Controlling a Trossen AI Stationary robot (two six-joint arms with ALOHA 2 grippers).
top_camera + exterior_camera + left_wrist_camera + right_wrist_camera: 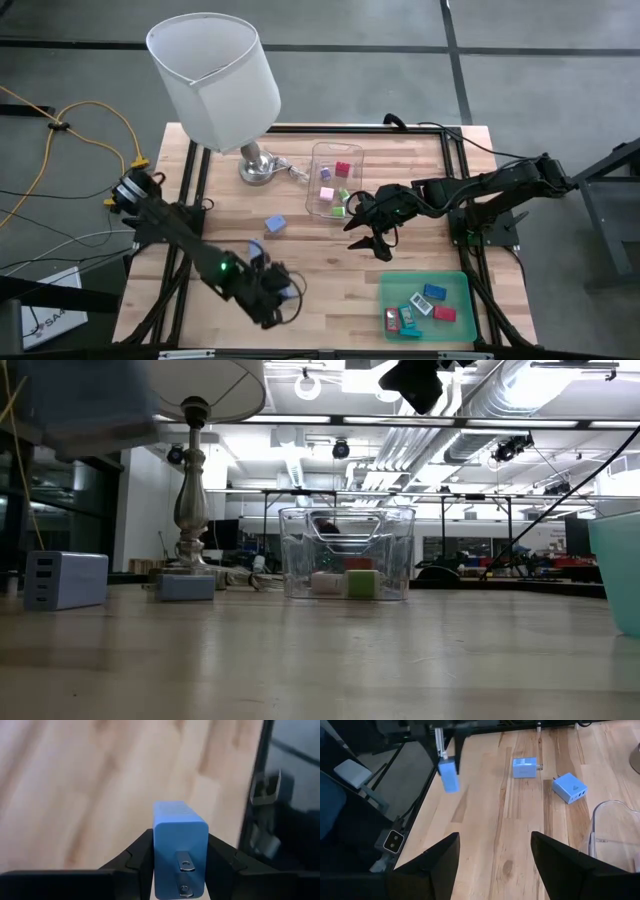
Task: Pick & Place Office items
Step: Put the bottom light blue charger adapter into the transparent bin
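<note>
My left gripper (283, 292) hovers over the table's near-left part, shut on a blue plug block (179, 835) with two metal prongs. Two more blue blocks (524, 768) (569, 788) lie flat on the wood; the low view shows them at the left (65, 580) (185, 588). My right gripper (372, 240) is open above the table's middle, just on the near side of the clear box (335, 180); nothing is between its fingers (495, 865). Pink, red and green pieces (340, 185) lie inside that box. Several small pieces (420, 305) rest in the green tray (462, 285). My left gripper pinches the blue plug block between its two fingers, one on each side face (156, 852) near the prong end. The prongs (186, 865) face back toward the wrist. The block (448, 774) is lifted clear of the table and points down below the fingers.
A table lamp with a white shade (215, 75) and a metal base (258, 168) stands at the far-left part. The clear box sits mid-table at the far side, the green tray at the near-right corner. Bare wood lies between both grippers (330, 270).
</note>
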